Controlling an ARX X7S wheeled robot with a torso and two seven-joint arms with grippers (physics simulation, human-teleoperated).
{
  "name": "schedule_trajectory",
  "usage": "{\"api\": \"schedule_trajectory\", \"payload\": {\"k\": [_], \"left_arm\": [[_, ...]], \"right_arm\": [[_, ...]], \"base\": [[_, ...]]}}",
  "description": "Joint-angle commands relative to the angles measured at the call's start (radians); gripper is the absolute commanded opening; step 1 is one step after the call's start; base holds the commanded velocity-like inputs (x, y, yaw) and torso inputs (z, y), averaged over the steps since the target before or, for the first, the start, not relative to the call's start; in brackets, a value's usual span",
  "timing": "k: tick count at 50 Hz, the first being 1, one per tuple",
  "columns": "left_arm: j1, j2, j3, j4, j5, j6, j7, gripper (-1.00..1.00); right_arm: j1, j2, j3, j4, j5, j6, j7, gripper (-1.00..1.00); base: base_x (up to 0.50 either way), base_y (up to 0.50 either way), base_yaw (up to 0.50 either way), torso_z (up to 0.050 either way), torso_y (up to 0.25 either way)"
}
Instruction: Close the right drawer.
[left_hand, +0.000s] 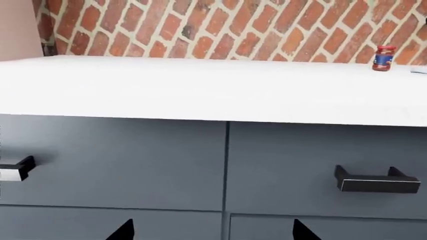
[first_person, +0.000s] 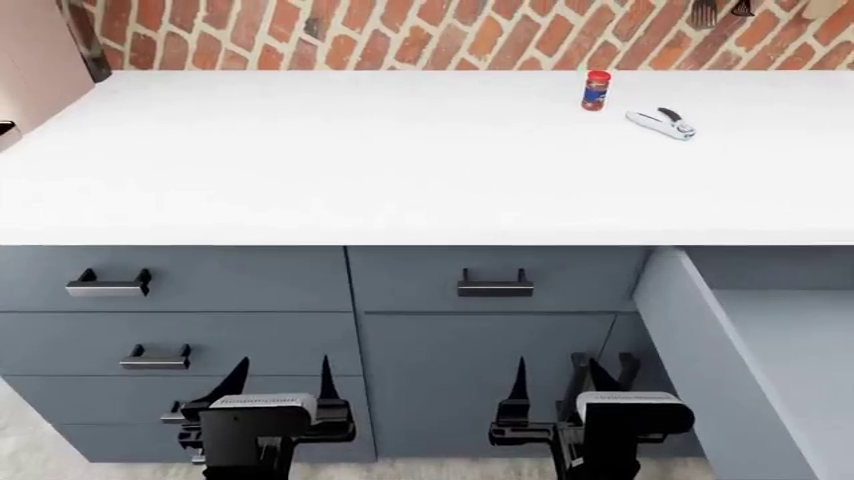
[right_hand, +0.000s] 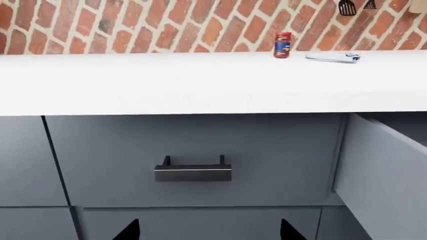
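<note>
Head view: right drawer (first_person: 747, 350) stands open beside the spread, seemingly empty right tool (first_person: 577, 385).

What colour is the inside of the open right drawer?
Plain grey; the right drawer shows it best in the head view.

white counter (left_hand: 200, 90) | red jar (left_hand: 383, 58) | black handle (left_hand: 377, 181) | brick wall (left_hand: 220, 27)

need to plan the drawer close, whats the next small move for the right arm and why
Probably swing the right gripper rightward toward the wide slate blue-grey drawer, which stands pulled out at the right edge. Both grippers hang open in front of closed fronts, touching nothing.
</note>
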Motion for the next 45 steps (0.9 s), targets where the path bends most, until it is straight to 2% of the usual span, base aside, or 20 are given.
{"api": "schedule_trajectory", "payload": {"k": [1,14,16,25,45], "left_arm": [[-0.014,-0.011,0.012,-0.032,-0.014,0.025,-0.014,1.0],[-0.003,-0.023,0.042,0.005,-0.005,0.028,-0.04,1.0],[0.005,-0.026,0.051,0.001,0.019,0.073,-0.049,1.0],[0.014,-0.037,0.062,0.108,0.057,0.043,-0.098,1.0],[-0.114,-0.061,0.07,0.315,-0.006,-0.15,-0.095,1.0]], "right_arm": [[-0.002,0.011,-0.014,-0.022,0.014,0.015,0.021,1.0],[0.013,0.025,-0.016,-0.007,0.042,0.004,0.039,1.0],[0.01,0.031,-0.024,-0.032,0.021,0.024,0.057,1.0],[0.017,0.058,-0.055,-0.102,0.027,0.067,0.038,1.0],[0.112,0.119,-0.089,-0.332,-0.025,0.269,0.064,1.0]], "base": [[0.0,0.0,0.0,0.05,0.0],[0.0,0.0,0.0,0.049,0.0],[0.0,0.0,0.0,0.0,0.0],[0.0,0.0,0.0,0.0,0.0],[0.0,0.0,0.0,0.0,0.0]]}}
